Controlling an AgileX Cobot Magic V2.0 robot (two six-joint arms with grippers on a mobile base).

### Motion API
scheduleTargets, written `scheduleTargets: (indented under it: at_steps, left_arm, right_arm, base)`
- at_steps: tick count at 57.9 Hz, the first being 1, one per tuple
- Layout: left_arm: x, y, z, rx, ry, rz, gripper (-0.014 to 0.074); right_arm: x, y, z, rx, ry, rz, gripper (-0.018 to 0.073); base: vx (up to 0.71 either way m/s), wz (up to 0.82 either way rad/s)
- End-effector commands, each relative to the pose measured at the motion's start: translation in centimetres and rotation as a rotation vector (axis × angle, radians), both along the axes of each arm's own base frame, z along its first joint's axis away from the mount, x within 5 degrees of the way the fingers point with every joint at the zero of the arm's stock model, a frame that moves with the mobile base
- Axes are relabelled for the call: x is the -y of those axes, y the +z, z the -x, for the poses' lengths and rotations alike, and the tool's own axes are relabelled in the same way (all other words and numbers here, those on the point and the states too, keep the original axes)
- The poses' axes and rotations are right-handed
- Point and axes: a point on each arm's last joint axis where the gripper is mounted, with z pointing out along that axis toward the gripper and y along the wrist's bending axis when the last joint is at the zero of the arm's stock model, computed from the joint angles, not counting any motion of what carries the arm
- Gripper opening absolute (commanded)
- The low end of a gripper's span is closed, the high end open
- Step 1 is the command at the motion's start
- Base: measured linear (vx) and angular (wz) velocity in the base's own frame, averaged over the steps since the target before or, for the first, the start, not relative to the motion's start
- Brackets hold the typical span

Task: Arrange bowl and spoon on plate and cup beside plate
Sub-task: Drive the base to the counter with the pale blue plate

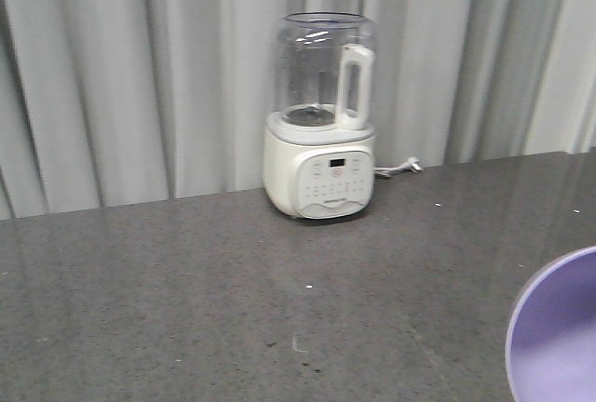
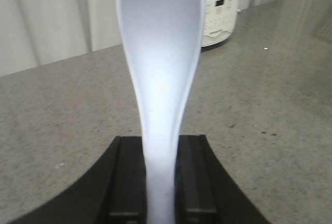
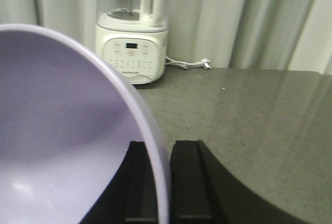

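Observation:
In the left wrist view my left gripper (image 2: 160, 154) is shut on the handle of the pale white-bluish spoon (image 2: 161, 68), whose oval scoop points away from the camera above the counter. In the right wrist view my right gripper (image 3: 163, 154) is shut on the rim of the lavender bowl (image 3: 62, 130), one finger inside and one outside the wall. The bowl (image 1: 559, 332) also shows at the lower right edge of the front view, lifted and tilted. The plate and the cup are out of view.
A white blender (image 1: 319, 118) with a clear jug stands at the back of the dark speckled counter (image 1: 233, 290), its cord (image 1: 399, 168) trailing right. Grey curtains (image 1: 112, 67) hang behind the counter.

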Motion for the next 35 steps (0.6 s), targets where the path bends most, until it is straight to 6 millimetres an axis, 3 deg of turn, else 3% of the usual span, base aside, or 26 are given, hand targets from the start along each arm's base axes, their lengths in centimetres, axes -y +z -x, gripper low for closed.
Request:
scheduleTargets:
  at_steps: [1, 35]
  left_arm:
    - [-0.02, 1.70, 0.07, 0.101, 0.005, 0.038, 0.0000]
    - [-0.02, 1.70, 0.07, 0.101, 0.005, 0.038, 0.0003]
  right_arm:
    - [0.28, 1.67, -0.01, 0.110, -0.035, -0.017, -0.0008]
    - [0.28, 1.66, -0.01, 0.109, -0.034, -0.017, -0.0008]
  base:
    - [-0.10, -0.67]
    - [-0.10, -0.58]
